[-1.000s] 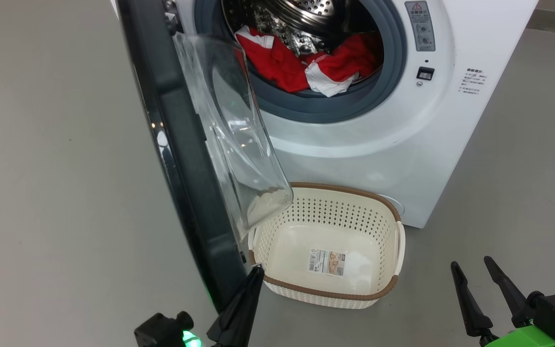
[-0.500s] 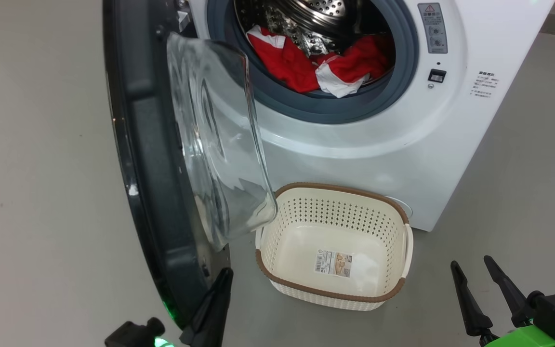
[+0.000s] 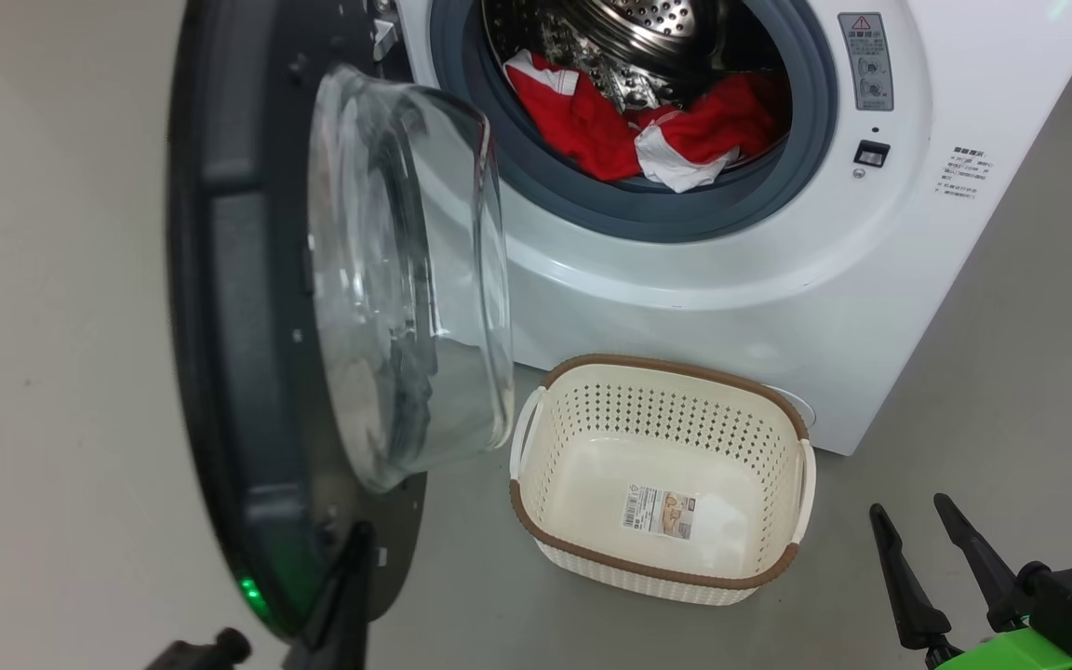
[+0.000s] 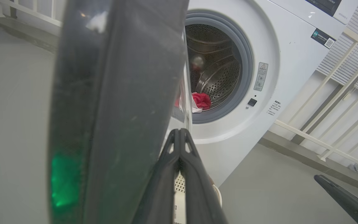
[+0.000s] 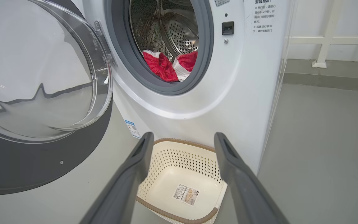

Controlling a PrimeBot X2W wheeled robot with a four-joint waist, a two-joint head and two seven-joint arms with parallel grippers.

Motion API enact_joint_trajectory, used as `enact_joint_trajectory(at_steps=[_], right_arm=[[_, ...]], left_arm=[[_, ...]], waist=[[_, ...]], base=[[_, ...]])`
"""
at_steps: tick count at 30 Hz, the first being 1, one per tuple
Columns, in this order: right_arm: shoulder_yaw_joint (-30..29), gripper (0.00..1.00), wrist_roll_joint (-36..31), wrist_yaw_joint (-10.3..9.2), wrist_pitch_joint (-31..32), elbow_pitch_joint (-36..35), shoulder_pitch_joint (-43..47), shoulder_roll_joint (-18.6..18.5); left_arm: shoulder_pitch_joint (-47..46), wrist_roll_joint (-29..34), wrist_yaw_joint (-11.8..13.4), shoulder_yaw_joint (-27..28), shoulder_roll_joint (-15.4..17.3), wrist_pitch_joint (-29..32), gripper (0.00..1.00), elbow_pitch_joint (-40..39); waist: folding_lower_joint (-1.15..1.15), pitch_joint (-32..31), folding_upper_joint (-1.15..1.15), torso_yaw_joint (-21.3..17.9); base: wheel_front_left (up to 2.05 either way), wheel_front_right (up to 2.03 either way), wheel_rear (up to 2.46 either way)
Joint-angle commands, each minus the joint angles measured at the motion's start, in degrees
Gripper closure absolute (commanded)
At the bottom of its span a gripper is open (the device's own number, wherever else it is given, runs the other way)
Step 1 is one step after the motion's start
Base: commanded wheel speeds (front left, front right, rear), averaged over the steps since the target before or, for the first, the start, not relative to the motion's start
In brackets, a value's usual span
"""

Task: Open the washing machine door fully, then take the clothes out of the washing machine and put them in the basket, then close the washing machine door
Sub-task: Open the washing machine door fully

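Note:
The washing machine [image 3: 731, 288] stands with its door [image 3: 247, 372] swung out to the left, the clear glass bowl [image 3: 406, 279] bulging from the black rim. Red and white clothes [image 3: 648, 130] lie at the front of the steel drum. The cream basket [image 3: 592, 419] sits on the floor below the opening, with just a sticker inside. My left gripper [image 3: 357, 540] is shut, its tip against the inner face of the door's lower edge; in the left wrist view the left gripper [image 4: 179, 132] lies beside the door [image 4: 104, 109]. My right gripper [image 3: 908, 510] is open and holds nothing, right of the basket [image 5: 179, 158].
Grey floor runs all around the machine. A white railing [image 4: 322, 93] and a wall stand behind and to the right of it. The open door blocks the space left of the basket.
The door has swung further open to the left, and my shut left gripper has moved left with it. The head camera has shifted slightly. My right gripper has not moved.

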Motion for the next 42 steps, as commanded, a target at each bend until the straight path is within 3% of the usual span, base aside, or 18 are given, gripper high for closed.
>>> enact_joint_trajectory(at_steps=[1,31,42], right_arm=[[1.37,0.0,-0.68,0.36,-0.54,-1.45,-0.47,-0.68],[0.78,0.0,-0.85,0.36,-0.54,-1.93,-1.87,-1.9],[1.37,0.0,-0.64,0.36,-0.54,-1.9,-2.16,-2.44]], left_arm=[[-0.94,0.56,1.09,4.1,0.53,-0.37,1.0,-1.31],[-9.14,5.41,-1.02,26.34,0.53,-0.37,1.0,5.89],[-14.0,11.26,-1.82,34.83,0.57,-0.37,1.0,10.64]], waist=[[0.0,0.06,0.0,0.04],[0.0,3.38,0.0,-1.21],[0.0,3.8,0.0,-1.53]], base=[[0.0,0.0,0.0],[0.0,0.0,0.0],[0.0,0.0,0.0]])
